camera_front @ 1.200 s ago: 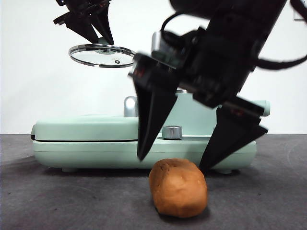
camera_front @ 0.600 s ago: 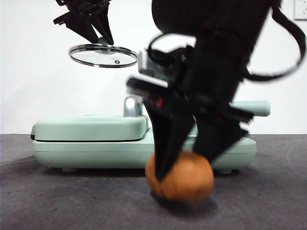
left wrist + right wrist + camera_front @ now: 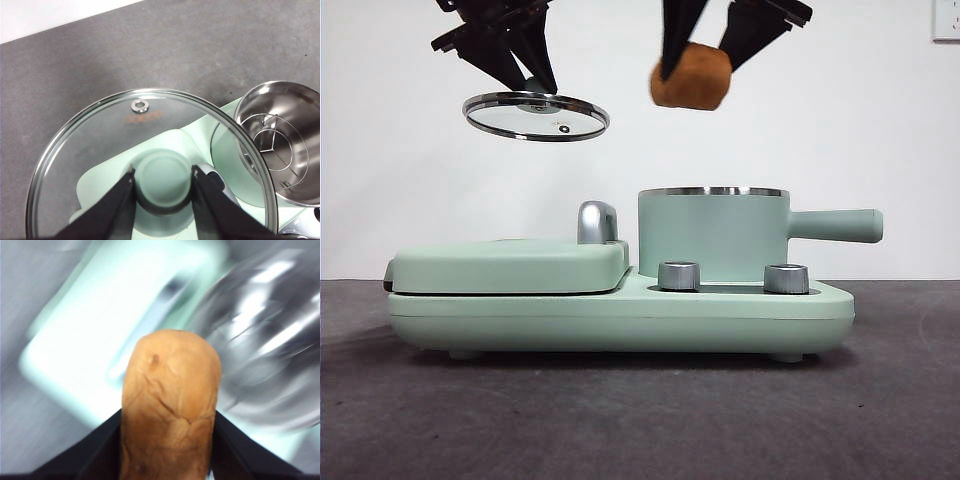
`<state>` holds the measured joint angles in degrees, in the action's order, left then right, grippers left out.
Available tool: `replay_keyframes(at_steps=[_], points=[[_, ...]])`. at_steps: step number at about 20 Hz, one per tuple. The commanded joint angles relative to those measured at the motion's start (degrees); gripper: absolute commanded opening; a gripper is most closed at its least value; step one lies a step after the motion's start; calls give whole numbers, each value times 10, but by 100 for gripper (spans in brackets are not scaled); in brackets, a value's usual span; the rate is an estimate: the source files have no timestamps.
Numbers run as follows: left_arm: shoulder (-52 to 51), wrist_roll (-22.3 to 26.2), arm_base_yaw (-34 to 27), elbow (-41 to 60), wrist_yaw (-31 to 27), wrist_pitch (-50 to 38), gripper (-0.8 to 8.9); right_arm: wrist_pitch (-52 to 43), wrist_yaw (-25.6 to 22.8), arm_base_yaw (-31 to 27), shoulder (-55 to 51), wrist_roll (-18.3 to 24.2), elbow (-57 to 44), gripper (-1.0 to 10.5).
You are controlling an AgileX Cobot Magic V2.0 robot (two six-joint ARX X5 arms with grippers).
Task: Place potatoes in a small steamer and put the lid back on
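Note:
An orange-brown potato (image 3: pixel 691 77) hangs high in the air, clamped in my right gripper (image 3: pixel 705 62), a little left of and well above the small steamer (image 3: pixel 712 235). The right wrist view shows the potato (image 3: pixel 170 400) between the jaws, with the blurred steel pot (image 3: pixel 265 350) beyond it. The steamer is a mint-green pot with a steel rim and a straight side handle (image 3: pixel 835 225); its steel inside (image 3: pixel 280 145) holds a wire rack. My left gripper (image 3: pixel 525 75) is shut on the mint knob (image 3: pixel 163 179) of the glass lid (image 3: pixel 535 115), held high over the griddle side.
The pot sits on a mint-green appliance base (image 3: pixel 620 315) with two steel dials (image 3: pixel 679 276) and a flat hinged griddle cover (image 3: pixel 510 265) on the left. Dark grey tabletop (image 3: pixel 640 420) lies in front; a white wall is behind.
My right gripper closed on the potato on the table in front of the appliance and lifted it high, up above the pot's level. The left gripper and lid stayed still.

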<state>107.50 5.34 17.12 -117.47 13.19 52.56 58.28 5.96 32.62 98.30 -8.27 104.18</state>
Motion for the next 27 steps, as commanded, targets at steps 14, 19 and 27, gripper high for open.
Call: replay_keyframes(at_steps=[14,19,27], points=[[1,4,1,-21,1,-12,16,63,0,-80,240,66,165,176],[1,4,1,-21,1,-10,16,66,0,-81,254,66,165,178],[1,4,1,-21,1,-8,16,82,0,-81,226,57,177,456]])
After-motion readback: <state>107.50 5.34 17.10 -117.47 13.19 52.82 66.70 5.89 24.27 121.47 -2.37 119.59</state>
